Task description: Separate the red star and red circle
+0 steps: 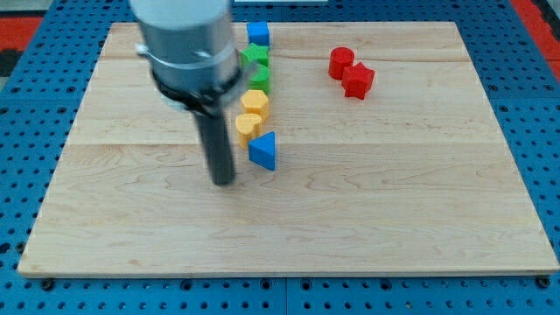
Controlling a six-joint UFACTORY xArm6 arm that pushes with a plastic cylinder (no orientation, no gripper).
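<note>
The red circle [340, 62] and the red star [358, 80] lie touching each other at the upper right of the wooden board [394, 201], the circle up and to the left of the star. My tip [224, 182] rests on the board at centre left, far to the left of and below both red blocks. It stands just left of the blue triangle [263, 150].
A column of blocks runs down the board's middle: a blue cube [257, 35] at the top, a green star [255, 57], a green block [262, 80], a yellow block [255, 102], a yellow block [248, 128], then the blue triangle.
</note>
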